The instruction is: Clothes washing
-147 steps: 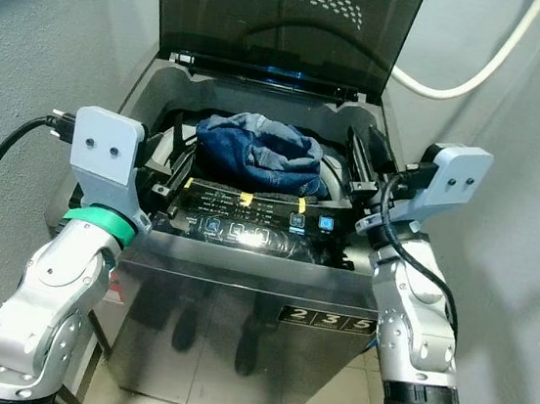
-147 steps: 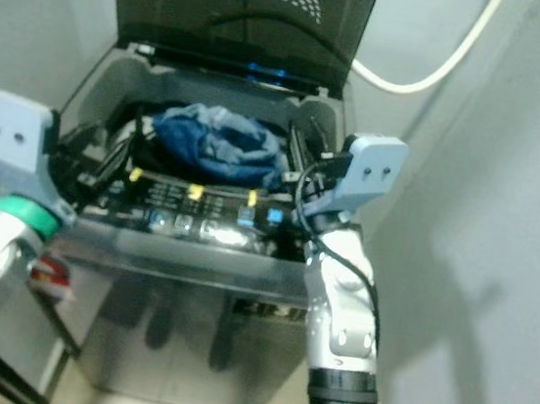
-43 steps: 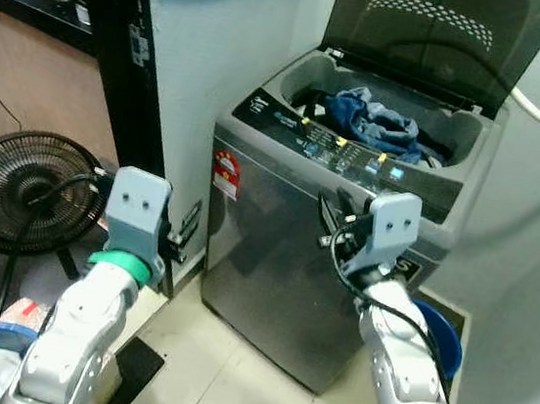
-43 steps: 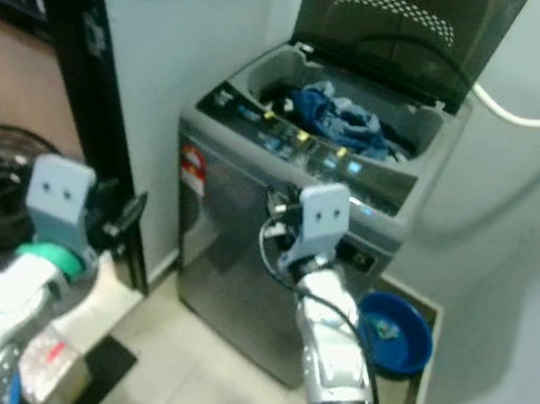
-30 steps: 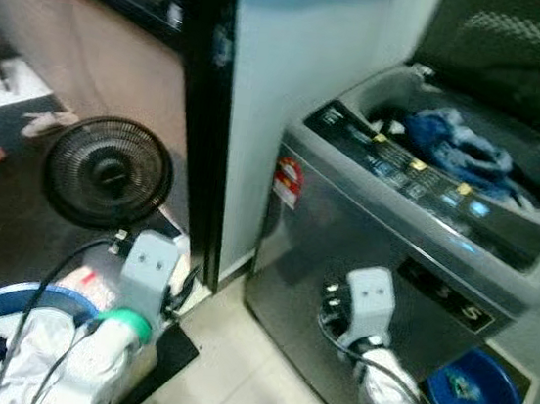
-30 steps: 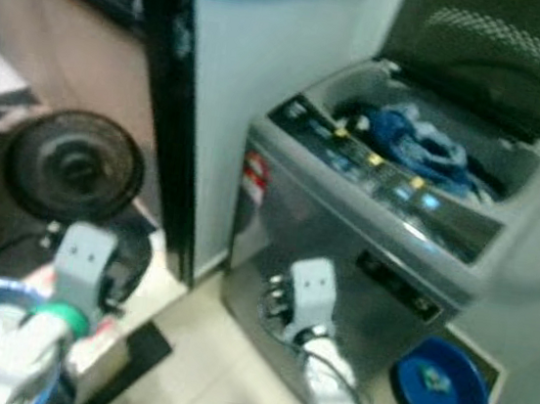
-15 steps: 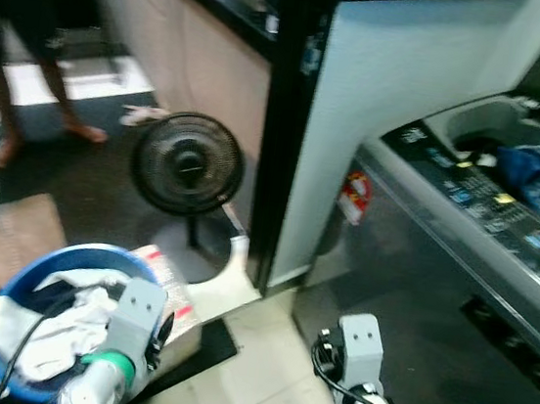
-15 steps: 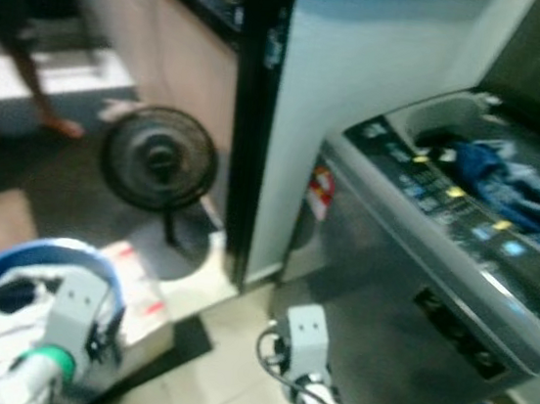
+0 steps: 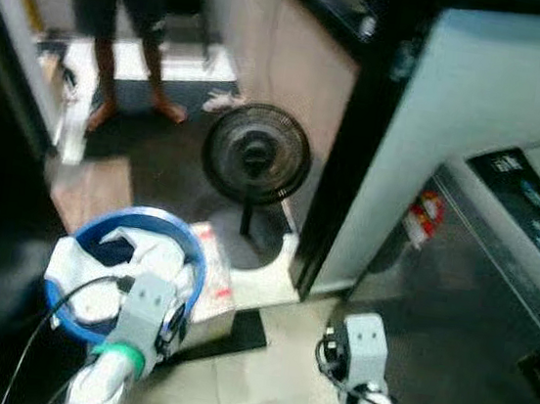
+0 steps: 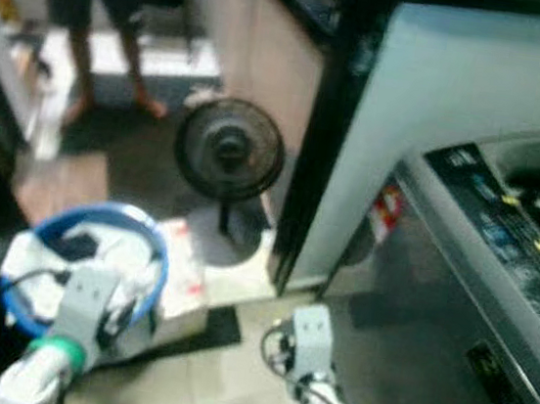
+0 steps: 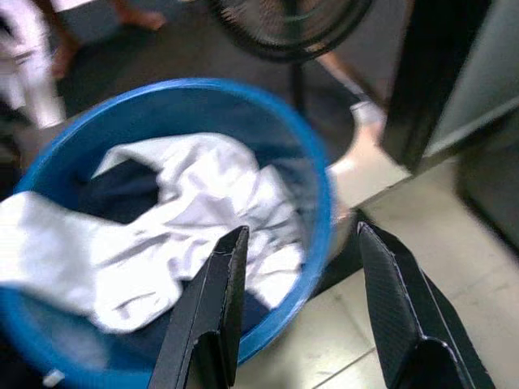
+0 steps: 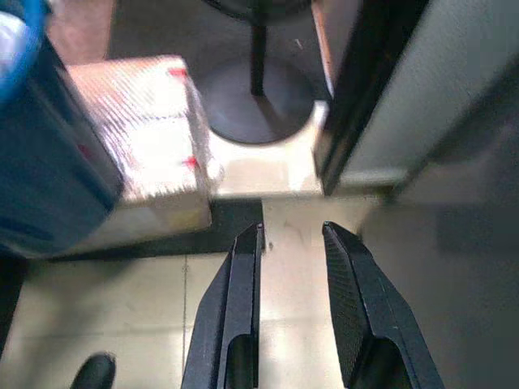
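A blue laundry basket (image 9: pixel 85 238) of white clothes (image 11: pixel 162 243) stood on the floor at left, the left gripper (image 11: pixel 300 308) spread above it. The right gripper (image 12: pixel 292 312), empty, slightly parted, hung beside the washing machine (image 9: pixel 499 260).

Grey camera blocks are capping both silver wrists, the left arm (image 9: pixel 122 361) wearing a green band. Black cables are looping beside each block. Each hand is showing two long black fingers (image 11: pixel 207 316).
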### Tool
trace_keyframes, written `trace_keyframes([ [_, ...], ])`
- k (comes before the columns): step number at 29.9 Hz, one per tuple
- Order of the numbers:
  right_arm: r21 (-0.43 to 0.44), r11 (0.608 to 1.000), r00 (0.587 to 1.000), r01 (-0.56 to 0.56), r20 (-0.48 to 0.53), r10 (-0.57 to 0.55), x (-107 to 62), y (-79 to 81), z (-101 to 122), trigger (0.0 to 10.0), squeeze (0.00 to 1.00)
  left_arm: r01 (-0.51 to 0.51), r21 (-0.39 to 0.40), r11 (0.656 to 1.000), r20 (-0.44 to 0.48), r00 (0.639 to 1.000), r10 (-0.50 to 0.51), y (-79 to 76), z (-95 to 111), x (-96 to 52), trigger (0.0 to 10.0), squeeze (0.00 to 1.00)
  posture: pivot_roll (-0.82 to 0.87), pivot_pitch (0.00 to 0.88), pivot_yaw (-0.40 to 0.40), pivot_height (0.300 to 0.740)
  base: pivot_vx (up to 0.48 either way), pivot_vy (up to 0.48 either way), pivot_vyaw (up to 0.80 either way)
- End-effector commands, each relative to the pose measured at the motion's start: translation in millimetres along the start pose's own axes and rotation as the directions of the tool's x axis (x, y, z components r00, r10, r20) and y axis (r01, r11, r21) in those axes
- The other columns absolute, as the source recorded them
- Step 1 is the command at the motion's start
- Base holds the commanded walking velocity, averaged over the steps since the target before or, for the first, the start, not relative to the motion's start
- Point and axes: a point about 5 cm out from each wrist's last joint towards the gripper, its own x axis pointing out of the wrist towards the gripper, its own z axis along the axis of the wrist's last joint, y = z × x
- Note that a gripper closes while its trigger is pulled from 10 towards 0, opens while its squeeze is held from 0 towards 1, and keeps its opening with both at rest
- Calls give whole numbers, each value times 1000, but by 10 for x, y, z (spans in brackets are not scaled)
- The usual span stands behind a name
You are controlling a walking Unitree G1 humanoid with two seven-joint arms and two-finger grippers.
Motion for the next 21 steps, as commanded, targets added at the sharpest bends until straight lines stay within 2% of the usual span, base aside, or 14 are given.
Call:
trace_keyframes([
  [1,6,1000,1000,-7,-14,7,-42,27,-73,10000,0,4,5,1000,-10,1000,-3,-24,-51,-19,10000,0,106,68,-19,740,0,0,788],
  [12,21,1000,1000,-14,17,13,-18,35,-33,10000,0,-9,14,1000,12,1000,8,-14,-38,-11,10000,0,107,67,-20,740,0,0,731],
  [17,22,999,999,-37,39,36,4,72,8,10000,0,-20,24,1000,19,1000,19,0,-28,8,10000,0,107,65,-20,740,429,0,0],
  [21,-17,999,998,-50,36,51,11,87,9,10000,0,-22,26,999,22,1000,21,2,-29,14,10000,0,107,59,-20,740,469,0,0],
])
